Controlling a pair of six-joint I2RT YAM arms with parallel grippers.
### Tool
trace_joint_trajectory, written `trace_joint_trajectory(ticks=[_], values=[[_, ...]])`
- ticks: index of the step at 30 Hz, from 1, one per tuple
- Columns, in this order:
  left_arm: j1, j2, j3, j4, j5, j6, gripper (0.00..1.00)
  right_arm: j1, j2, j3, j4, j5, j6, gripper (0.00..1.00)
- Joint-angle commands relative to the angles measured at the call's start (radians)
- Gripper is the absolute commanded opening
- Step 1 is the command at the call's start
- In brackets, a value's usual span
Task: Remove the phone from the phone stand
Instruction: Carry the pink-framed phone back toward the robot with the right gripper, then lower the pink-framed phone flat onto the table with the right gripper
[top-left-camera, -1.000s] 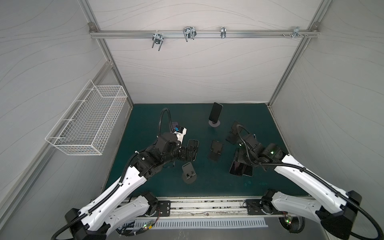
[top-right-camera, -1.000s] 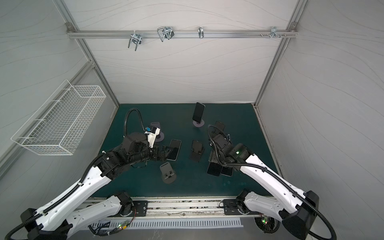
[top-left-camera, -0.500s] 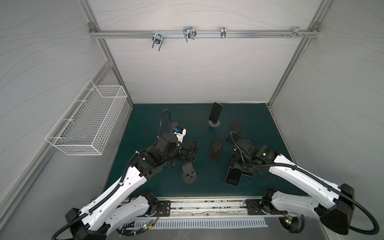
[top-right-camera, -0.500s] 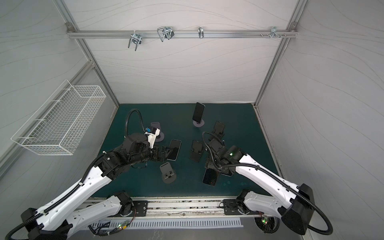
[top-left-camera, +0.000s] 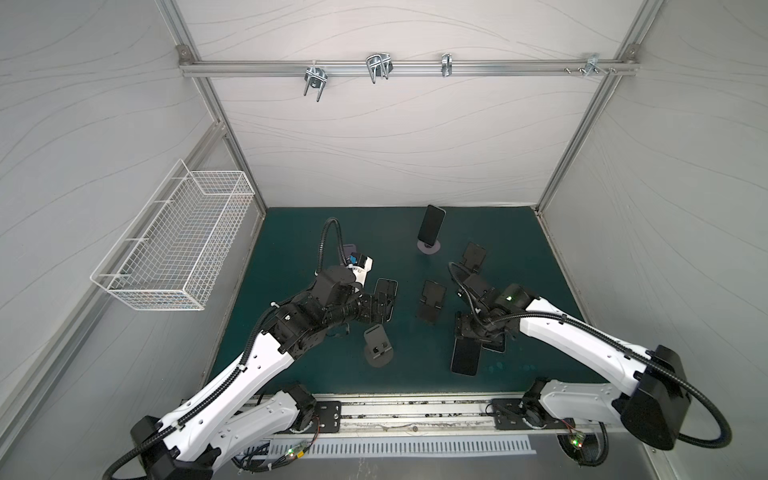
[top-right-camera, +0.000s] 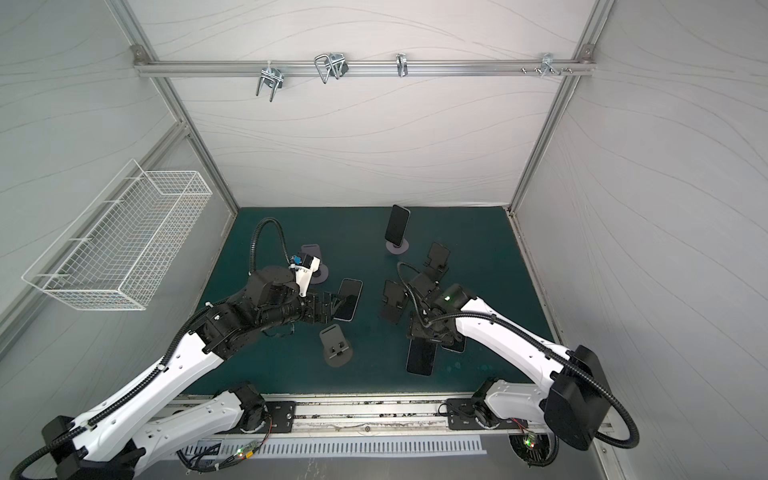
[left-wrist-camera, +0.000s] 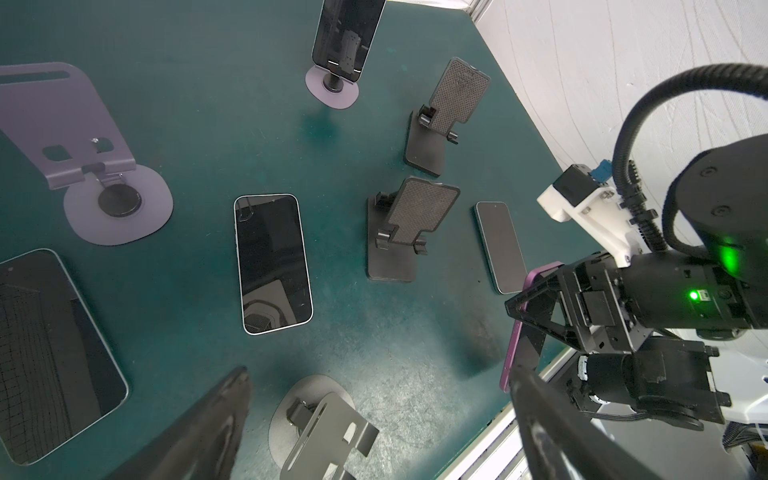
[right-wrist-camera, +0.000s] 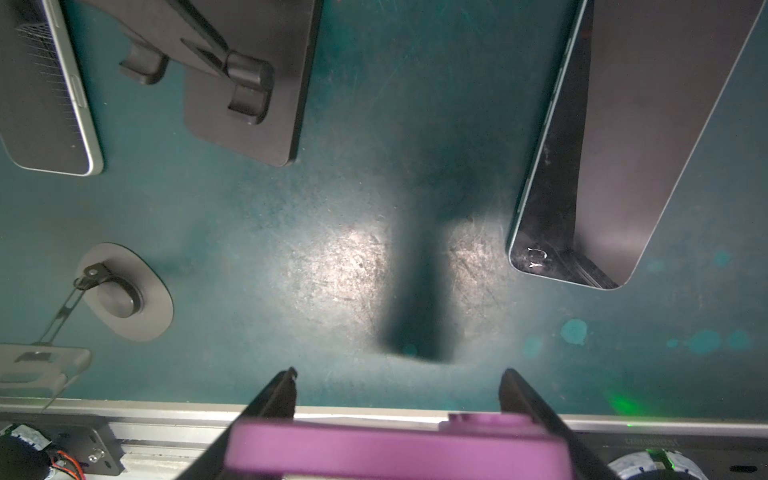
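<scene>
My right gripper (top-left-camera: 468, 337) is shut on a purple-backed phone (top-left-camera: 464, 356), holding it by its long edges low over the front of the green mat (top-left-camera: 291, 365). In the right wrist view the purple phone (right-wrist-camera: 395, 451) spans the gap between both fingers (right-wrist-camera: 282, 390). Another dark phone (top-left-camera: 431, 223) stands upright on a round-based phone stand (top-left-camera: 429, 248) at the back. My left gripper (top-left-camera: 388, 305) is open beside a phone (top-left-camera: 387, 286) lying flat, with nothing between its fingers (left-wrist-camera: 216, 419).
Empty stands: two black ones (top-left-camera: 432, 301) (top-left-camera: 473, 257), a grey one (top-left-camera: 377, 348) and a purple one (left-wrist-camera: 83, 166). A further phone (top-left-camera: 496, 345) lies flat by my right gripper. A white wire basket (top-left-camera: 174, 241) hangs on the left wall.
My right arm has carried the purple phone left and toward the front rail, lowering it over the mat. The left arm has stayed still.
</scene>
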Motion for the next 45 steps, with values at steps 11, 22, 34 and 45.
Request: trace_joint_trajectory(ticks=[11, 22, 34, 45], values=[[-0.005, -0.008, 0.028, -0.003, -0.027, 0.009, 0.98, -0.067, 0.11, 0.08, 0.01, -0.067, -0.137, 0.64], [-0.005, -0.011, 0.038, -0.011, -0.033, 0.003, 0.98, -0.085, 0.193, 0.081, 0.052, -0.096, -0.154, 0.65], [-0.004, 0.011, 0.062, -0.03, -0.038, -0.003, 0.98, -0.117, 0.266, 0.092, 0.066, -0.137, -0.181, 0.67], [-0.005, 0.006, 0.061, -0.038, -0.046, 0.002, 0.98, -0.171, 0.302, 0.079, 0.07, -0.158, -0.201, 0.67]])
